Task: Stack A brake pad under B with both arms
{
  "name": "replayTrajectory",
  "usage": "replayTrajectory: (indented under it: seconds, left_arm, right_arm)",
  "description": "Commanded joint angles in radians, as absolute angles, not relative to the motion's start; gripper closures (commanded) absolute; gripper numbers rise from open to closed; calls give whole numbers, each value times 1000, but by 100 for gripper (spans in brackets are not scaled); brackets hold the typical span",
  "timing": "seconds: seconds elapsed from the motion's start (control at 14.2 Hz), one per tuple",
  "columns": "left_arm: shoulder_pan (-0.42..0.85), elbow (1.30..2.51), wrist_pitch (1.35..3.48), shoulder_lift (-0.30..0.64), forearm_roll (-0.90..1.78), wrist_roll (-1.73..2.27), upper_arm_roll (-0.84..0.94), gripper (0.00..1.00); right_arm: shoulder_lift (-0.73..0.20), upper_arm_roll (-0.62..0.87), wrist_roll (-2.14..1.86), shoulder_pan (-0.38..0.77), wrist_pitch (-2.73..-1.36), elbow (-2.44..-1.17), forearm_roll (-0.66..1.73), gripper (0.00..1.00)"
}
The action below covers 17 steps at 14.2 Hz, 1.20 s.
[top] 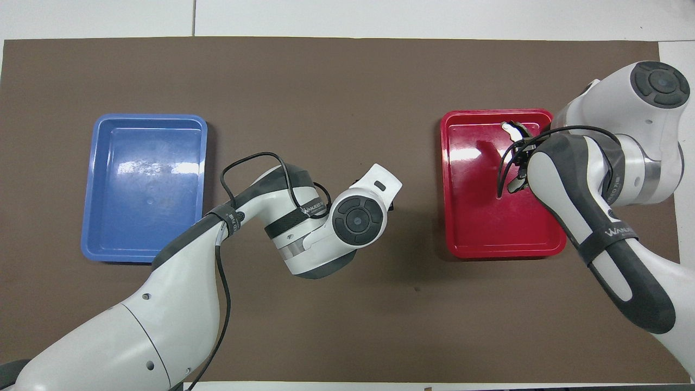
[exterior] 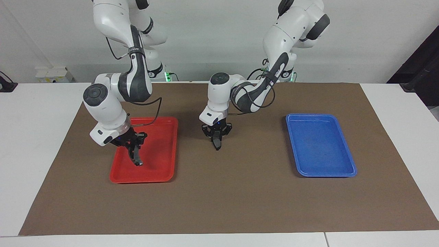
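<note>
My right gripper [exterior: 133,148] is over the red tray [exterior: 164,147] and is shut on B [exterior: 138,159], the curved dark piece, which hangs down with its pale end lowest, just above the tray floor. In the overhead view only the right gripper's own pale fingers show over the red tray [top: 472,217]. My left gripper [exterior: 216,134] is over the brown mat [exterior: 240,192] between the two trays. It is opening just above the mat, letting go of the A brake pad [exterior: 217,144]. In the overhead view the left wrist hides that gripper and pad.
A blue tray [exterior: 319,144] with nothing in it lies on the mat toward the left arm's end; it also shows in the overhead view [top: 146,184]. The red tray holds nothing else. White table borders the mat.
</note>
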<state>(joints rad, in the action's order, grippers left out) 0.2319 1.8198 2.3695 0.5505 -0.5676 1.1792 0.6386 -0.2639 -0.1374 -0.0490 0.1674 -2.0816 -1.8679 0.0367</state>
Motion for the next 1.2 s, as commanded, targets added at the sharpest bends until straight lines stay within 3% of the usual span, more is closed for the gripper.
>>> replayTrajectory:
  seconds: [0.0, 0.14, 0.21, 0.42, 0.63, 0.85, 1.13]
  left_arm:
    - [244, 1758, 2344, 572, -607, 1190, 623, 18]
    - [244, 1697, 2256, 563, -606, 1166, 603, 2]
    - [238, 1668, 2200, 558, -598, 1160, 606, 0]
    - [213, 1660, 2032, 453, -524, 1033, 611, 0]
    - [128, 1660, 1890, 287, -294, 739, 572, 0]
    - [117, 1663, 1778, 146, -172, 528, 421, 0]
    - [68, 1664, 1698, 16, -48, 277, 207, 0]
  right_arm:
    - [-253, -133, -75, 158, -2060, -1855, 46, 99]
    - [-253, -133, -75, 156, -2040, -1839, 43, 99]
    - [-255, -133, -75, 156, -2023, -1823, 43, 99]
    - [-259, -133, -75, 158, -1988, -1796, 43, 99]
    - [-258, -132, -75, 169, -1976, -1789, 41, 99]
    - [-261, -130, -69, 221, -1902, -1731, 51, 99]
    - [-265, -130, -4, 334, -1907, -1715, 72, 99]
